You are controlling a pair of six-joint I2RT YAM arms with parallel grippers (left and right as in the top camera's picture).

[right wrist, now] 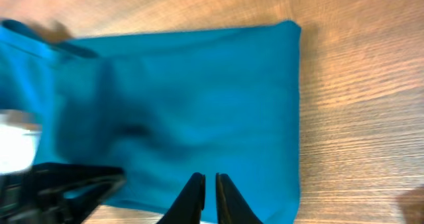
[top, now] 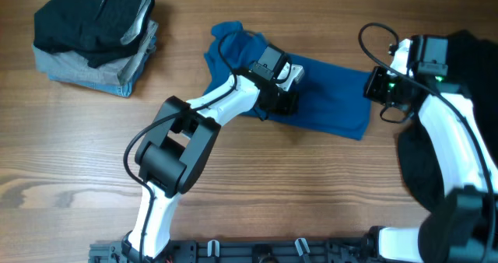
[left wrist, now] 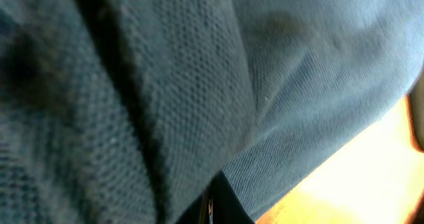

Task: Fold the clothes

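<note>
The deep-blue shirt (top: 331, 96) lies folded into a long band across the table's middle, with a bunched end at the far left (top: 233, 41). My left gripper (top: 280, 80) is down on the shirt's middle. In the left wrist view blue fabric (left wrist: 199, 85) fills the frame and wraps the closed fingertips (left wrist: 212, 207). My right gripper (top: 375, 84) hovers at the shirt's right end. In the right wrist view its fingers (right wrist: 210, 183) are shut and empty above the flat blue fabric (right wrist: 199, 98). A loose black garment (top: 475, 123) lies at the right edge.
A stack of folded black and pale denim-grey pieces (top: 97, 37) sits at the far left corner. Bare wooden tabletop (top: 311, 193) spreads in front of the shirt. The left arm (top: 187, 131) reaches diagonally from the front edge.
</note>
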